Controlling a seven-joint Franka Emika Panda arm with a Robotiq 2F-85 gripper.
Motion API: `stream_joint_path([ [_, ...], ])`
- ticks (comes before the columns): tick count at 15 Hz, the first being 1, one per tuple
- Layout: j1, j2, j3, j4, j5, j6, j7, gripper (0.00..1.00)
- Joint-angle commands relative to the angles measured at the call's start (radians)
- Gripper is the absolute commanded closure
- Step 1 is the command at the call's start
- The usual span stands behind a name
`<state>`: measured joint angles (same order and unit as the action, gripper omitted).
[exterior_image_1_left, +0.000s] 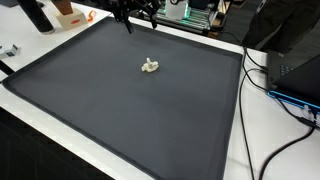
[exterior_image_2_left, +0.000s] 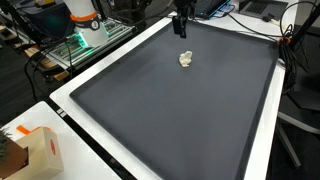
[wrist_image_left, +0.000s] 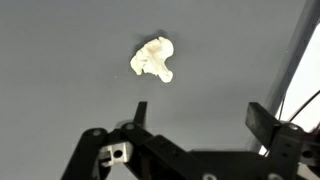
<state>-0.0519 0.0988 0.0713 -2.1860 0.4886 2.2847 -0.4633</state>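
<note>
While the gripper (wrist_image_left: 200, 118) is kept with its jaws spread wide and nothing between them, a small crumpled white lump (wrist_image_left: 153, 58) is seen lying on the dark mat (wrist_image_left: 60, 80), apart from the fingers. In both exterior views the lump (exterior_image_1_left: 150, 67) (exterior_image_2_left: 186, 59) is found near the mat's middle, toward the edge over which the gripper (exterior_image_1_left: 135, 22) (exterior_image_2_left: 182, 28) is poised.

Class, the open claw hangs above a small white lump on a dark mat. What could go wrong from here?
1. The white lump is small and uneven, and sits off-centre from the claw; closing could nudge it away.
2. Descending too far could press the claw into the mat.
</note>
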Motion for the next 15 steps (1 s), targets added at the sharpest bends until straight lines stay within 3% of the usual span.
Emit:
stream_joint_path([
  [1,-0.004,-0.046,-0.023,-0.106,0.147,0.078,0.032,0.0],
  [7,-0.006,-0.03,-0.054,-0.187,0.351,0.171,0.105,0.0],
  [12,-0.003,0.006,-0.081,-0.218,0.409,0.234,0.263,0.0],
  [15,-0.014,0.036,-0.095,-0.211,0.434,0.183,0.362,0.0],
])
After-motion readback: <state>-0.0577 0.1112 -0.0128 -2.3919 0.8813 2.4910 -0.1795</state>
